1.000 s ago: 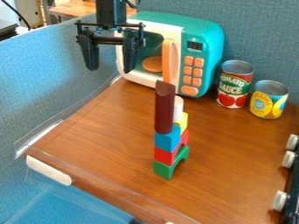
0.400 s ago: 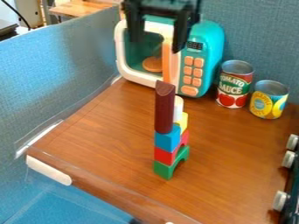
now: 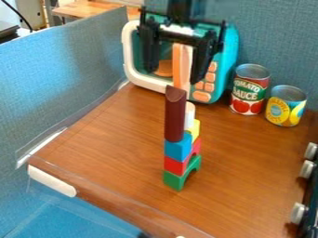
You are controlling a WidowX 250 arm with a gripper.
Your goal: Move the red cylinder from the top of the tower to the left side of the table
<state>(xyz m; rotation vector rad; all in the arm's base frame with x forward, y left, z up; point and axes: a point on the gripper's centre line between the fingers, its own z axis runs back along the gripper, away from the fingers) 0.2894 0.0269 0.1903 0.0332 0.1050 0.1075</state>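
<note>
Now | dk-red cyl (image 3: 175, 116) upright on blue blk (image 3: 177, 148) | hand (image 3: 175, 76) above it in view, wide open, empty

The claw (image 3: 174, 76) partly hides the microwave (image 3: 230, 46); the knobbed unit (image 3: 312, 190) is cropped.

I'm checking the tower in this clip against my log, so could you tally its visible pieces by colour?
Dark red cylinder: 1
White piece: 1
Yellow block: 1
Blue block: 1
Red arch: 1
Green arch: 1
Total visible: 6
</note>
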